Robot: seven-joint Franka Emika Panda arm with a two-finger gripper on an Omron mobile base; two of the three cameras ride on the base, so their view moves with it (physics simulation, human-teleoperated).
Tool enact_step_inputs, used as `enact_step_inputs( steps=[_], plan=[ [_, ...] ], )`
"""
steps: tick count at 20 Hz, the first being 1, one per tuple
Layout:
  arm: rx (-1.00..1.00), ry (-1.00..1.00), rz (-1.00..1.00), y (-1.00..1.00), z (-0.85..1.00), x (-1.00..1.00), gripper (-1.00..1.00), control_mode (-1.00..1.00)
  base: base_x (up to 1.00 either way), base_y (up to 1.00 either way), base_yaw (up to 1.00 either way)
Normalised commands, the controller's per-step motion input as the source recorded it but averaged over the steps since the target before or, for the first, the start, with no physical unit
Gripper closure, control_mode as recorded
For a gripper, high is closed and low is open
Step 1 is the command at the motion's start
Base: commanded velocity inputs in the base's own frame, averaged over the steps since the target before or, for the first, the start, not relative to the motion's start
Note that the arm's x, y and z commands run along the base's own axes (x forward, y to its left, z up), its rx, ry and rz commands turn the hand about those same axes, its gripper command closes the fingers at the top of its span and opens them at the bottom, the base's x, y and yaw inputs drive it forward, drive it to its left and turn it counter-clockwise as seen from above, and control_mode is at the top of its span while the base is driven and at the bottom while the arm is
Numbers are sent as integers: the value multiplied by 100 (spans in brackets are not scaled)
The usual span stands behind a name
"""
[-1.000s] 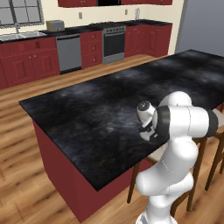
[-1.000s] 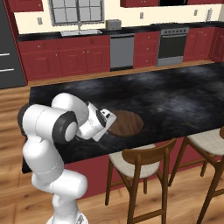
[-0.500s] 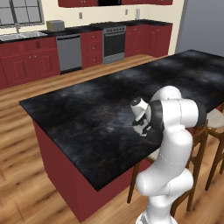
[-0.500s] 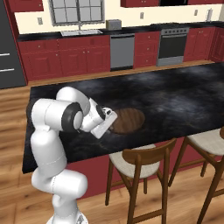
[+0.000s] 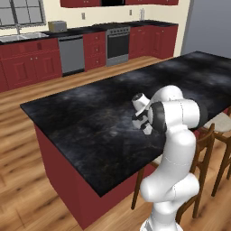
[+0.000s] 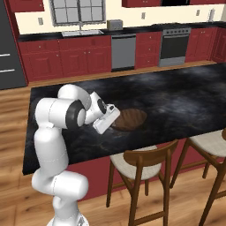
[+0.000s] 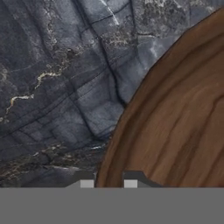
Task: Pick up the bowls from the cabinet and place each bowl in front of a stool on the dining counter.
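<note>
gripper [image 7: 108, 180]: fingertips close together astride the rim of the wooden bowl [image 6: 129, 119], apparently pinching it. bowl sits on the dining counter [image 6: 176, 95], before a stool [image 6: 140, 162]. risk: withdrawing without fully releasing could drag or tip the bowl toward the edge.

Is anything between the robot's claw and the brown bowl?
No. In the hand view the claw is right at the rim of the brown wooden bowl, which sits on the dining counter in front of a stool.
</note>
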Motion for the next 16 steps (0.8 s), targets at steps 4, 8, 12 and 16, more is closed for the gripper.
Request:
enact_step_inputs(
  steps=[4,8,12,16],
  plan=[
    [1,0,0,0,-4,0,-100,-100,0,0,0],
    [1,0,0,0,0,0,-100,-100,0,0,0],
    [0,0,0,0,0,0,-100,-100,0,0,0],
    [15,0,0,-5,62,-30,-100,-100,0,0,0]
  ],
)
